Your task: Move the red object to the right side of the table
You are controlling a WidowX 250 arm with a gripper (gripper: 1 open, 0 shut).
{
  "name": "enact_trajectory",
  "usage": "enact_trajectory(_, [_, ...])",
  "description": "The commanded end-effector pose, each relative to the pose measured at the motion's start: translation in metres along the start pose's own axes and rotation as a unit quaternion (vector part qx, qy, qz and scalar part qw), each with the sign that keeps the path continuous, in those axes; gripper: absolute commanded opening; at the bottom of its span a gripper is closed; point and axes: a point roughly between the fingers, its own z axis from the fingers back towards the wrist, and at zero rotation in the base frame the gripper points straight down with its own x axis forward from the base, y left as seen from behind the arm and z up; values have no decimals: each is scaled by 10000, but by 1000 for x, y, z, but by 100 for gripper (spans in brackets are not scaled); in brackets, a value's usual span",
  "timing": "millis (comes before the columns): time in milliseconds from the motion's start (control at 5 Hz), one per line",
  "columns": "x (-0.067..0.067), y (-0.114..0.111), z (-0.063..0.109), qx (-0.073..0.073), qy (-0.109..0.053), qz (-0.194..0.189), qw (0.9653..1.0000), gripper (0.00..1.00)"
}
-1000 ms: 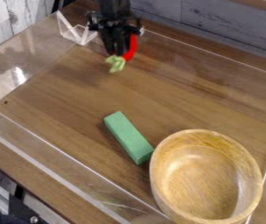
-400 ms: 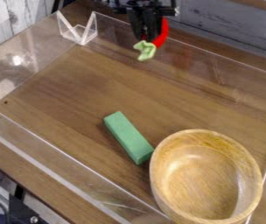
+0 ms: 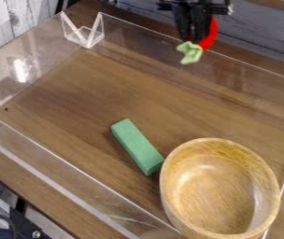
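Observation:
The red object [image 3: 207,35], a small glossy red toy with a light-green leafy end [image 3: 189,51], hangs in the air above the far edge of the table [image 3: 82,103]. My gripper [image 3: 200,30] is shut on it, fingers pointing down, near the top of the camera view right of centre. The red body is partly hidden between the dark fingers, and the leafy end sticks out below them.
A green rectangular block [image 3: 137,146] lies near the middle of the table. A large wooden bowl [image 3: 220,194] sits at the front right corner. Low clear acrylic walls [image 3: 33,177] ring the tabletop, with a clear bracket [image 3: 81,31] at the far left.
My gripper has carried the red object to the right along the far side of the table and a little higher. The block and bowl have not moved.

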Motion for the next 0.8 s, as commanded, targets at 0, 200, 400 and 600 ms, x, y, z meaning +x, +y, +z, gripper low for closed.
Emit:
enact_trajectory(0, [5,-14,-4,15,-69,-456,9989,0])
enact_trajectory(200, [13,-29,-19,10,118,-683,9976,0])
enact_trajectory(400, [21,-44,-32,-11,290,-904,9955,0])
enact_trajectory(600, [7,-41,-27,-29,287,-518,9982,0])
